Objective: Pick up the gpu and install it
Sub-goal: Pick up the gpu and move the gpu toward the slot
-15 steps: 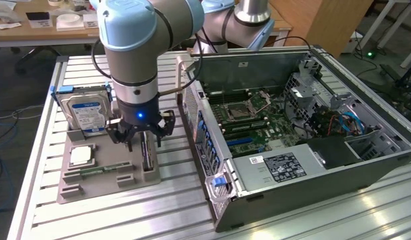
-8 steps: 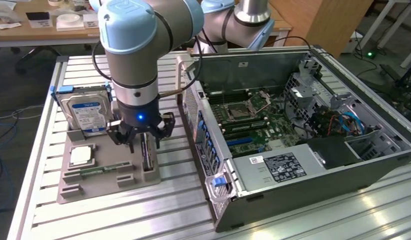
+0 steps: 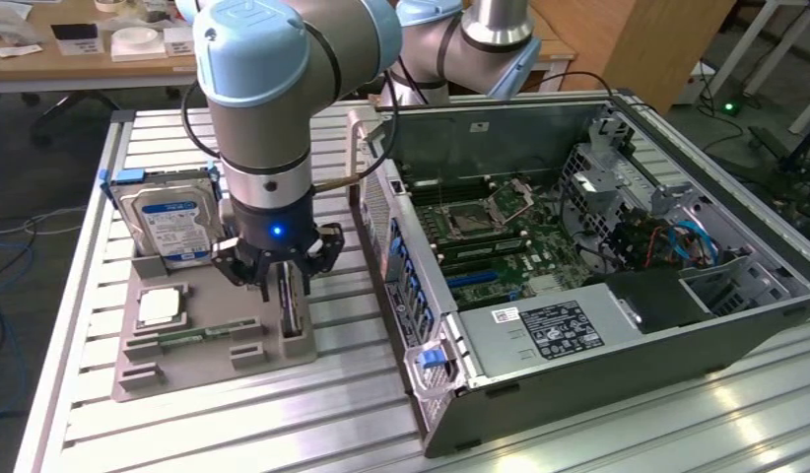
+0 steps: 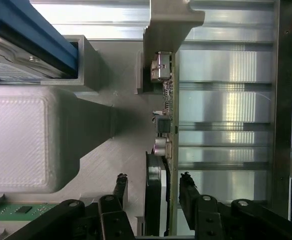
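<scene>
Big open black computer case (image 3: 602, 246) sits on the slatted aluminium counter (image 3: 247, 434) at the exterior view's right, and the blue-grey robot arm (image 3: 267, 108) reaches down over the flat grey plastic fixture tray (image 3: 208, 370) beside it. A silver hard drive (image 3: 168, 222) with a blue-white label stands upright in the tray. The thin black gpu (image 4: 156, 200) stands on edge in a tray slot on the case side, and the black gripper (image 4: 153, 177) straddles it, fingers (image 4: 120, 187) parted with gaps either side.
</scene>
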Tool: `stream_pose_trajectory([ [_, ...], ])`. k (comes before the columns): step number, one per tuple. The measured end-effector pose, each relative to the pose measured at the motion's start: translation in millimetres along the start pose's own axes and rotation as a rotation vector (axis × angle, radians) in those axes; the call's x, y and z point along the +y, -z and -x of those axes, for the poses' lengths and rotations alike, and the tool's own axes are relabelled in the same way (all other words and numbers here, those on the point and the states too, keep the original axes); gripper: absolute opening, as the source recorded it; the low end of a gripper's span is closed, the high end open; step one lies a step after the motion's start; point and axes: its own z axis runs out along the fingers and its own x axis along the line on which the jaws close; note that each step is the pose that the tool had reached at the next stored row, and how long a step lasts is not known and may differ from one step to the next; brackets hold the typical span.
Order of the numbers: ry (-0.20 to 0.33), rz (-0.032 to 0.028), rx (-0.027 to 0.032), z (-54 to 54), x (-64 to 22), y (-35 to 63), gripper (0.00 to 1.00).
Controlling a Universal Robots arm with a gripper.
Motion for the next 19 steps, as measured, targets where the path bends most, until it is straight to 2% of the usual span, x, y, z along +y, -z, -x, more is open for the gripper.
stream_pose_trajectory([
  [5, 0.0, -0.0001, -0.0002, 0.1, 1.1, -0.1, 0.52],
  [6, 0.0, -0.0007, -0.0001, 0.0, 2.3, -0.1, 0.45],
  [16, 0.0, -0.0021, 0.0, 0.1, 4.2, -0.1, 0.44],
  [17, 0.0, -0.0021, 0.0, 0.2, 4.3, -0.1, 0.37],
  [19, 0.0, -0.0021, 0.0, 0.9, 4.3, -0.1, 0.37],
])
